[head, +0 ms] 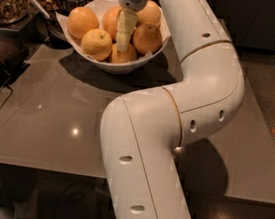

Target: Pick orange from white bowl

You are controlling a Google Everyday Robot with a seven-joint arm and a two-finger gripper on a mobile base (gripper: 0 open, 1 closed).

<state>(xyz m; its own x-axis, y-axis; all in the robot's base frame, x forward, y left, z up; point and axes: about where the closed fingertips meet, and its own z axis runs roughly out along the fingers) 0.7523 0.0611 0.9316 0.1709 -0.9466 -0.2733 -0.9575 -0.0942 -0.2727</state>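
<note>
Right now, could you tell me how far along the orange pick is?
Done: the gripper is open above the oranges in the white bowl. In hand: nothing yet; none looks raised above the pile. Left: get hold of one and lift it clear of the bowl.

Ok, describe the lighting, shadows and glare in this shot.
Camera view: light comes from above and leaves small bright glints on the glossy table. The arm casts a dark shadow on the table beside it, and the bowl casts one in front of it. The hand, above the oranges in the bowl, is brightly lit. The top-left corner is dim.
</note>
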